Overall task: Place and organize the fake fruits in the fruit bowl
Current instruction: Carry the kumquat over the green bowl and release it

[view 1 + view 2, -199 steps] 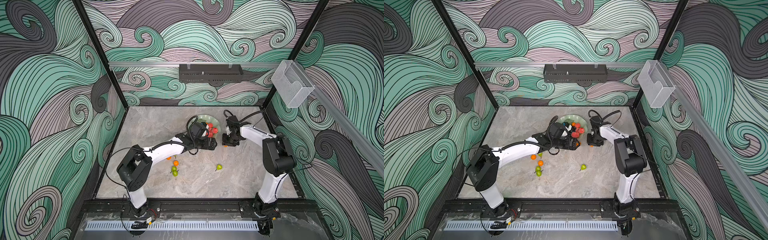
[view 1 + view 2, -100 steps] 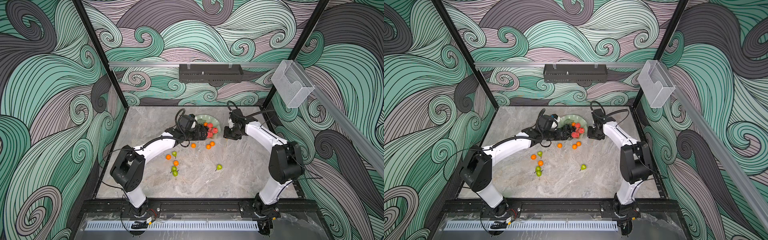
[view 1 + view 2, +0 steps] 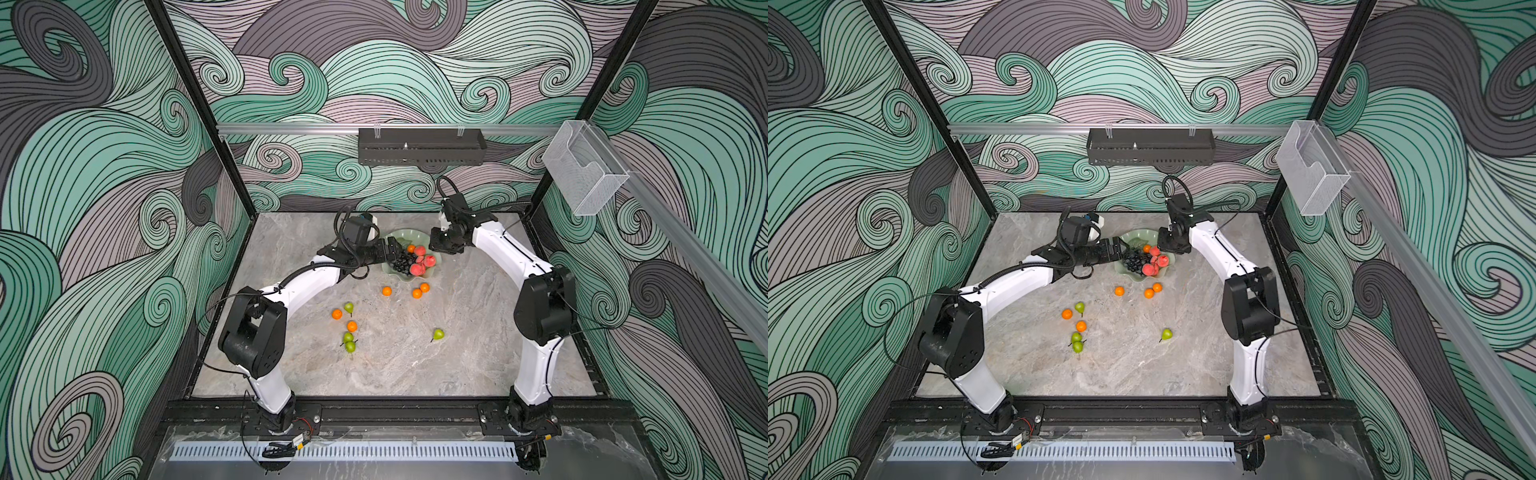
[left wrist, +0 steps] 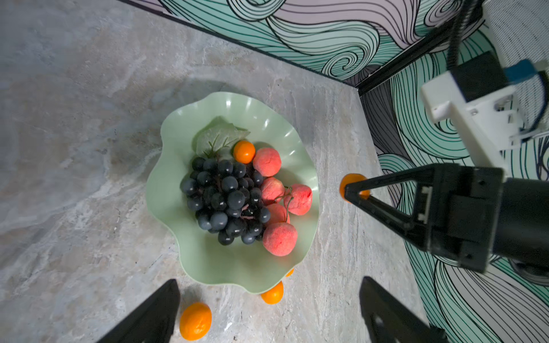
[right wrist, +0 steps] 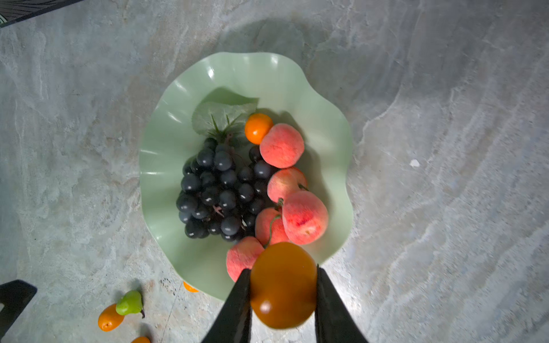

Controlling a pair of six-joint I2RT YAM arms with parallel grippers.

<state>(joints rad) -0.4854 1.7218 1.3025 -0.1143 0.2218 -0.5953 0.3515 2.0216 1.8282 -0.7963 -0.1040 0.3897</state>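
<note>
Right fingers (image 5: 234, 308) pinch an orange (image 5: 283, 285) near the bowl (image 5: 166, 142) rim; left fingers (image 4: 154, 314) gape empty. Best release low over the bowl's bare side toward the desk's (image 3: 415, 365) back edge.

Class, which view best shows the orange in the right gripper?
Right wrist view: the orange fills the foreground, pinched by the right gripper. Left wrist view shows it small, partly covered; both top views hide it.

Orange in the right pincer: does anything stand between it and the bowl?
Nothing visible blocks it. The orange is held beside the bowl, but peaches crowd that side; bare floor lies beyond the grapes.
</note>
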